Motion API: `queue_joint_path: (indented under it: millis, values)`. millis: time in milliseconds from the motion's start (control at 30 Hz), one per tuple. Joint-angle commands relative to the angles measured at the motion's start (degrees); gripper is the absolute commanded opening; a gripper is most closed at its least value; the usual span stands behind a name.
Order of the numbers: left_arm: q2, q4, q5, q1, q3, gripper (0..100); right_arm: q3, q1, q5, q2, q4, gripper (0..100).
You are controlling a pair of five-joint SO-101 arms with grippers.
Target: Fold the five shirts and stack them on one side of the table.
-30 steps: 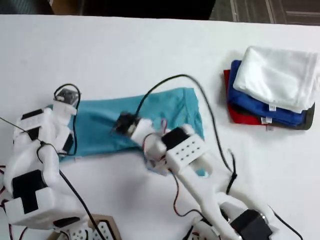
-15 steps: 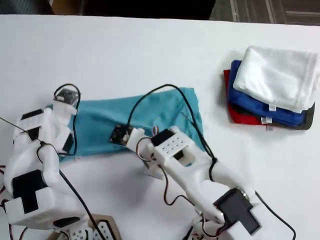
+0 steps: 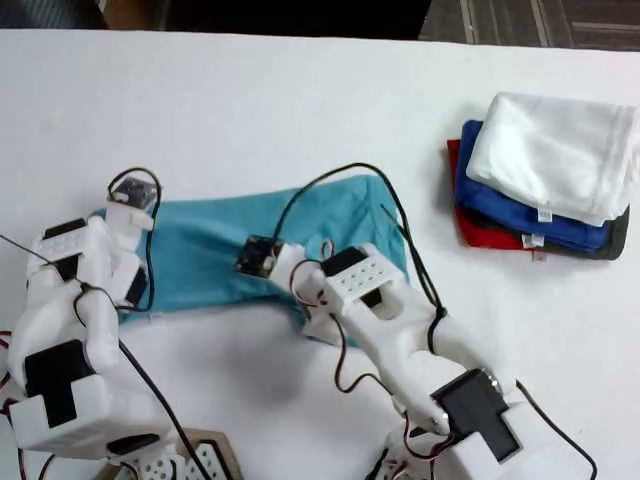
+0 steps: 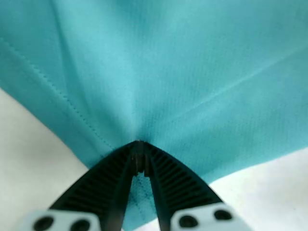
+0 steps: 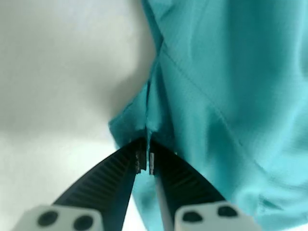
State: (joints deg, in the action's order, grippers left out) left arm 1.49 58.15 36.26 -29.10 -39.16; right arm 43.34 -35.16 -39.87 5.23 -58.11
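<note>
The left claw is pressed together on a pinch of the teal, fine-knit shirt. Its black ribbed fingers meet at the tips with only fabric between them. The cloth draws into creases that fan out from the grip. A stitched hem runs along one side, and the white table shows beyond it.

The right claw is likewise closed, its tips nipping the shirt at its edge. There the fabric gathers into a narrow upright ridge, with bare table on one side of the ridge and loose teal folds on the other.

From the high view, the teal shirt lies as a long band in the middle of the table, near the front. Its long axis runs left to right, and its right end sits slightly farther from the arms than its left. The left arm stands over the band's left end. The right arm reaches over the band's near edge toward its right end, and a black cable loops above the cloth there.

Well apart, near the table's right edge, a stack of folded shirts rests flat. It has a white shirt on top, a blue shirt beneath it and a red shirt under that. A dark shirt shows at the bottom corner.
</note>
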Motion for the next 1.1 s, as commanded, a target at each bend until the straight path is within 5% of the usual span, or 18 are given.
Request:
queue_joint_path:
  millis: [0,433,600,1067]
  values:
    - [-0.26,-2.55,-0.44,-0.26,-0.04,3,-3.96,0.75,-0.35,5.49,-5.58,2.1]
    - [-0.26,-2.55,-0.53,-0.26,-0.04,3,-4.31,0.75,-0.09,12.79,-10.68,2.6]
    - [-0.26,-2.55,-0.53,-0.26,-0.04,3,-5.27,0.75,3.08,4.97,-6.90,11.4]
    - [-0.26,-2.55,-0.53,-0.26,-0.04,3,-20.04,2.95,2.99,-15.52,-5.05,9.0]
